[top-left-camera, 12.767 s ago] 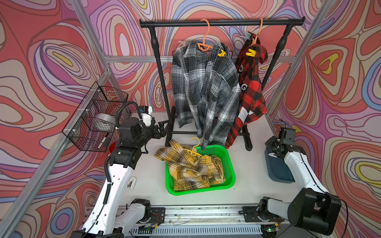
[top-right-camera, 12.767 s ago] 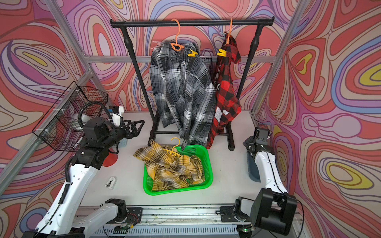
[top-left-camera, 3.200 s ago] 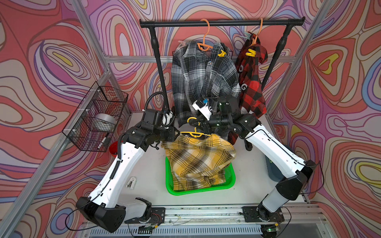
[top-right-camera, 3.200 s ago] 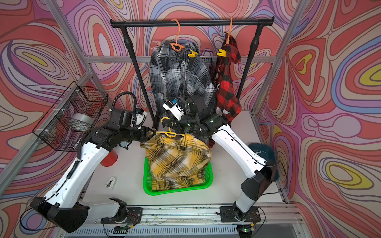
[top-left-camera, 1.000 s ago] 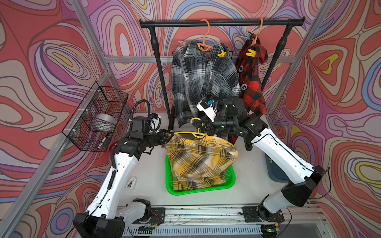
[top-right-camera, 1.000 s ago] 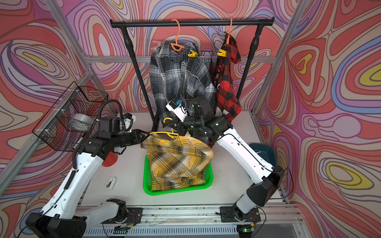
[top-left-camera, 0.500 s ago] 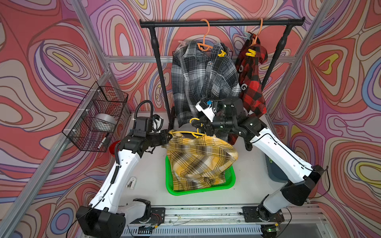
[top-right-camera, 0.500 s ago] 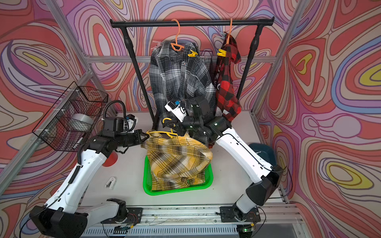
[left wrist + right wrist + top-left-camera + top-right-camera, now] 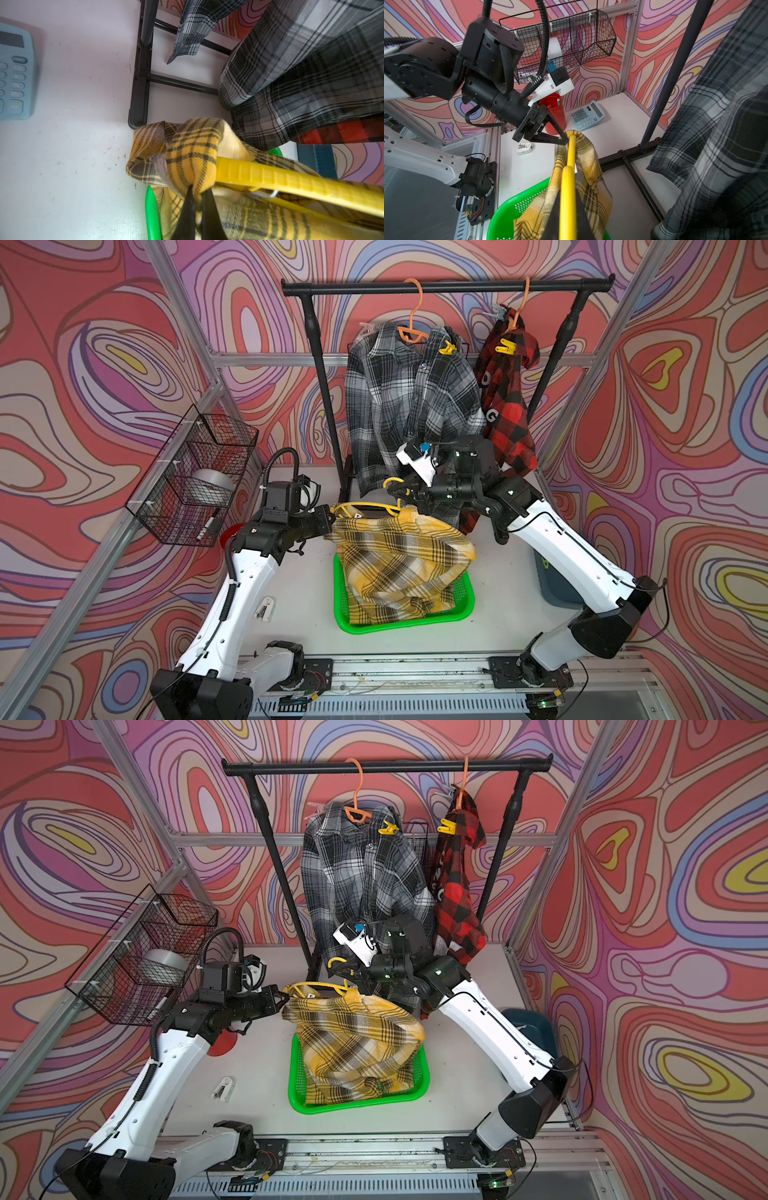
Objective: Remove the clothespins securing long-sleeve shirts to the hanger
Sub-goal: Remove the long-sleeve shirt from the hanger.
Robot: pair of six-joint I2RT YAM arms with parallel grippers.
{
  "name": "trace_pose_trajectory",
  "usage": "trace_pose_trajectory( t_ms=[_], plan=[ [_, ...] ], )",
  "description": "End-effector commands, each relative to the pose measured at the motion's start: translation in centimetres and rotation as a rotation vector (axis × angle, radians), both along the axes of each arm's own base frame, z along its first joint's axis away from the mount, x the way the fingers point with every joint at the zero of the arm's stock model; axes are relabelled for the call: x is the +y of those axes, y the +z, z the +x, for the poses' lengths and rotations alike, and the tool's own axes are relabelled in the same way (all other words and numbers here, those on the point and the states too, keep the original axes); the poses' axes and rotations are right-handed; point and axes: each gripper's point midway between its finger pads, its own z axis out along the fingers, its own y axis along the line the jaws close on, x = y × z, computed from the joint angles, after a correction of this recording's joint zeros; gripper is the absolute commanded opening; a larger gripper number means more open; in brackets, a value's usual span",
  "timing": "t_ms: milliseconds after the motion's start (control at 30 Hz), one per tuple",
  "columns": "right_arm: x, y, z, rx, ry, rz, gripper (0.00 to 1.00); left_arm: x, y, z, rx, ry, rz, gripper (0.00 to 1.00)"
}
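The right gripper is clamped on the yellow hanger, holding the yellow-black plaid shirt above the green basket. The left gripper is pinched tight on that shirt's left shoulder. Whether a pin is on it I cannot tell. On the far rail, the grey plaid shirt carries a yellow clothespin and the red buffalo-check shirt a yellow pin, so most of the job looks undone.

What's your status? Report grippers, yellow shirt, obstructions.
Left gripper shut on yellow shirt at yellow hanger's end. Right gripper shut on that hanger; shirt's lower half in green basket. Grey shirt hangs close behind right arm; nothing blocking.
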Motion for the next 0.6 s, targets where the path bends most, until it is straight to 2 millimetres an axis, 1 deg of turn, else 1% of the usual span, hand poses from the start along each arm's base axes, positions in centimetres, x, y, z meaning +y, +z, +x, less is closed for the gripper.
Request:
trace_pose_trajectory(
  t_ms=[0, 100, 267, 367, 500, 567],
  plan=[
    [-1.0, 2.8, -1.0, -0.072, -0.010, 0.044, 0.00, 1.1, -1.3, -1.1, 0.026, 0.029, 0.032, 0.00],
    [-1.6, 3.8, -1.0, -0.101, -0.042, 0.073, 0.00, 0.9, -1.6, -1.7, 0.023, 0.030, -0.002, 0.00],
    [-2.2, 5.0, -0.2, -0.122, -0.110, 0.105, 0.00, -0.7, -2.2, -2.9, 0.020, -0.007, -0.112, 0.00],
    [-2.4, 5.3, 0.1, -0.128, -0.137, 0.120, 0.00, -1.0, -2.9, -3.5, 0.028, -0.008, -0.149, 0.00],
    [-2.7, 5.6, 0.5, -0.133, -0.170, 0.139, 0.00, -1.9, -3.2, -4.1, 0.041, -0.029, -0.213, 0.00],
    [-2.8, 5.9, 0.4, -0.132, -0.172, 0.156, 0.00, -2.0, -3.3, -4.4, 0.050, -0.028, -0.225, 0.00]
  ],
)
